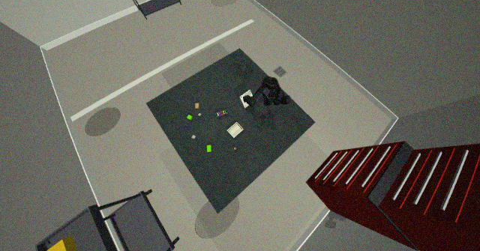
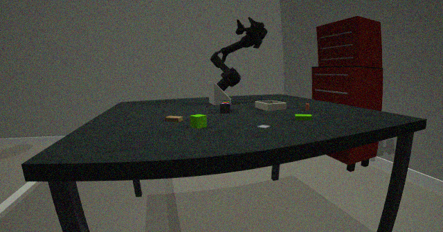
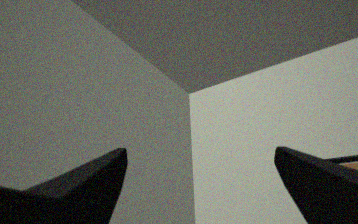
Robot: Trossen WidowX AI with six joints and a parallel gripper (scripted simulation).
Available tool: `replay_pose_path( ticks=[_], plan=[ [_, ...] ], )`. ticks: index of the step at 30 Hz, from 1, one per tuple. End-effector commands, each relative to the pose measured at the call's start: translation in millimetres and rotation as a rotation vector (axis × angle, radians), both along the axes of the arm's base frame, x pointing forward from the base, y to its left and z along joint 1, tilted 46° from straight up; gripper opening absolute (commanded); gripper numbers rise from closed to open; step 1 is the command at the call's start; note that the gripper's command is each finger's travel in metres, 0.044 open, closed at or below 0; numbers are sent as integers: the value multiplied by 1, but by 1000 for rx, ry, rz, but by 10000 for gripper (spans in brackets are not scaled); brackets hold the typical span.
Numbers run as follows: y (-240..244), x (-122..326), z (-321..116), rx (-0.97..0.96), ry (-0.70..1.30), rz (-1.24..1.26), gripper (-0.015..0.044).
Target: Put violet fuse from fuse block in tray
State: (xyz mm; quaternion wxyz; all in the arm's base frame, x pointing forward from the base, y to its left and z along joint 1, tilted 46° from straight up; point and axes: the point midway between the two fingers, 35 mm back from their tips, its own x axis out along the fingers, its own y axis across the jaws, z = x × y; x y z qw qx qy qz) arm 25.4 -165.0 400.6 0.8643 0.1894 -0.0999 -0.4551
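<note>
The dark fuse block (image 1: 221, 113) (image 2: 225, 108) stands on the table with a row of small coloured fuses on top. The fuses are too small to tell which one is violet. The cream tray (image 1: 235, 129) (image 2: 264, 106) stands beside the block, and nothing shows in it from above. My gripper (image 2: 243, 19) (image 3: 201, 155) is open and empty, with its fingers wide apart. It is raised high above the table, pointing upward, well away from block and tray. The wrist view shows only walls, ceiling and part of a shelf beyond the fingers.
On the dark table (image 2: 138, 142) are a green cube (image 1: 190, 117) (image 2: 198, 121), a tan block (image 1: 196, 106) (image 2: 174, 119), a flat green block (image 1: 208, 148) (image 2: 303, 117), a small orange piece (image 1: 235, 148) (image 2: 307, 106) and small grey pieces. A red cabinet (image 2: 346, 83) stands beyond the table.
</note>
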Motion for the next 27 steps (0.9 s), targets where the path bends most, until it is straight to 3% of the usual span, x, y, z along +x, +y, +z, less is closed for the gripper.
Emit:
replay_pose_path(
  ticks=[1,10,12,20,27],
  plan=[
    [2,2,1,-11,12,4,374],
    [82,127,6,-499,655,252,138],
    [86,132,2,-475,627,283,85],
    [132,236,-74,-758,1203,661,74],
    [130,289,-183,-787,1608,1058,74]
  ],
)
